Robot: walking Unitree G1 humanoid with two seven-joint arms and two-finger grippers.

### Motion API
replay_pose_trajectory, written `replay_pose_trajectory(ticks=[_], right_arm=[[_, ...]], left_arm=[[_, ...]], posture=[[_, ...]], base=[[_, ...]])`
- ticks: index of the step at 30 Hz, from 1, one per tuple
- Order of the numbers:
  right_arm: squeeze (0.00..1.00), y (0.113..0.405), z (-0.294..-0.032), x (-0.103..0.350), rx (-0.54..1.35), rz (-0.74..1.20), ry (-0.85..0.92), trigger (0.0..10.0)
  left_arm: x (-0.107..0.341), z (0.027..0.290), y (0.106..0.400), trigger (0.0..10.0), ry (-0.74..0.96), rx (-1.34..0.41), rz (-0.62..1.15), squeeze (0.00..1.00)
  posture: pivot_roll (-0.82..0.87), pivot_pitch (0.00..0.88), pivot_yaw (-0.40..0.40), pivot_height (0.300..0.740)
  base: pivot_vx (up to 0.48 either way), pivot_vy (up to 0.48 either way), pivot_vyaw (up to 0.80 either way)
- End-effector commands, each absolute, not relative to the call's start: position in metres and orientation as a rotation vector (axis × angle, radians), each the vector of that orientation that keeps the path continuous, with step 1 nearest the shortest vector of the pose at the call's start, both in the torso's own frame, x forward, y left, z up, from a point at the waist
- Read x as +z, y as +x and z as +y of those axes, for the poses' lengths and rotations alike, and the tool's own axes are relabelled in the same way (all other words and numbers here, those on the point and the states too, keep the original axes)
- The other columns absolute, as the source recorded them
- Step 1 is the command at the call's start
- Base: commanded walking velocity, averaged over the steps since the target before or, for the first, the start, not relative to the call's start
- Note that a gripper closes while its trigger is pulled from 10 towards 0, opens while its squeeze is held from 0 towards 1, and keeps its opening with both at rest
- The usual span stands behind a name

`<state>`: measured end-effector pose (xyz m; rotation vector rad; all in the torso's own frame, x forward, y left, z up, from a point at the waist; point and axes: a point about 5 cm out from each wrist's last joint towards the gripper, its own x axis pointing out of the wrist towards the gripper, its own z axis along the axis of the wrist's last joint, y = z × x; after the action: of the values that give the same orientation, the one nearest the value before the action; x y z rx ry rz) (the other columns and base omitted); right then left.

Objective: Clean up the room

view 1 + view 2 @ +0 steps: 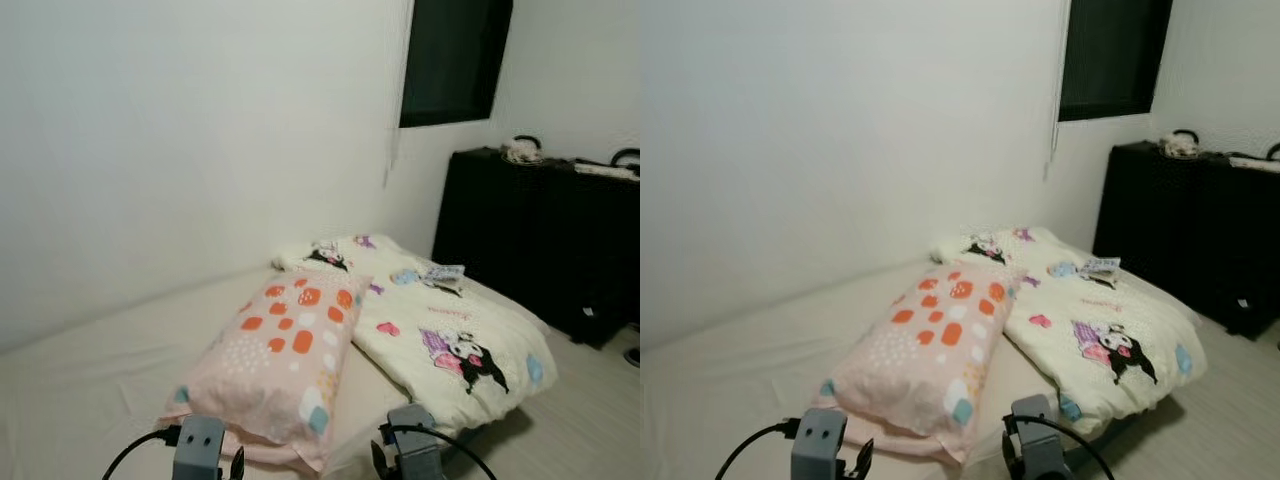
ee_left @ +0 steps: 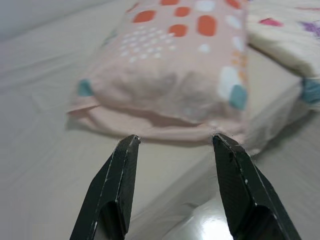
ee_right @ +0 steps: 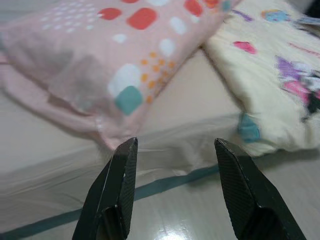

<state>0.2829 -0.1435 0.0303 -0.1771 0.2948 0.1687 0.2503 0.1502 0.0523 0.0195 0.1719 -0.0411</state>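
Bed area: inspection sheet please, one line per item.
Surface: mattress with a pale sheet, low on the floor.
Job's things: pink pillow with orange patches; cream cartoon-print comforter beside it, its edge hanging over the mattress side.
Clutter: small printed item on the comforter.
Grippers: left gripper open, near the pillow's end; right gripper open, by the mattress edge.
Cables: black cable at each wrist.
Surroundings: white wall, dark window, black dresser with things on top.
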Motion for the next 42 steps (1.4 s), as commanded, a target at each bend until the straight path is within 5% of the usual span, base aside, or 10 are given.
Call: replay_pose_trajectory(ticks=[1, 24, 42], right_arm=[[0.00, 0.2817, -0.1403, 0.0268, 0.181, 0.315, -0.175, 10.0], [0.00, 0.2850, -0.1449, 0.0303, 0.144, 0.302, -0.149, 10.0], [0.00, 0.2850, -0.1437, 0.0295, 0.154, 0.310, -0.152, 10.0]], left_arm=[[0.0502, 0.1523, 0.2489, 10.0, 0.023, -0.036, 0.186, 0.00], [0.0553, 0.1503, 0.2514, 10.0, 0.023, -0.050, 0.160, 0.00], [0.0547, 0.1511, 0.2504, 10.0, 0.019, -0.041, 0.168, 0.00]], posture=[[-0.05, 0.041, -0.024, 0.740], [-0.05, 0.044, -0.018, 0.740], [-0.05, 0.046, -0.025, 0.740]], base=[[0.000, 0.000, 0.79], [0.000, 0.000, 0.00], [0.259, 0.000, 0.00]])
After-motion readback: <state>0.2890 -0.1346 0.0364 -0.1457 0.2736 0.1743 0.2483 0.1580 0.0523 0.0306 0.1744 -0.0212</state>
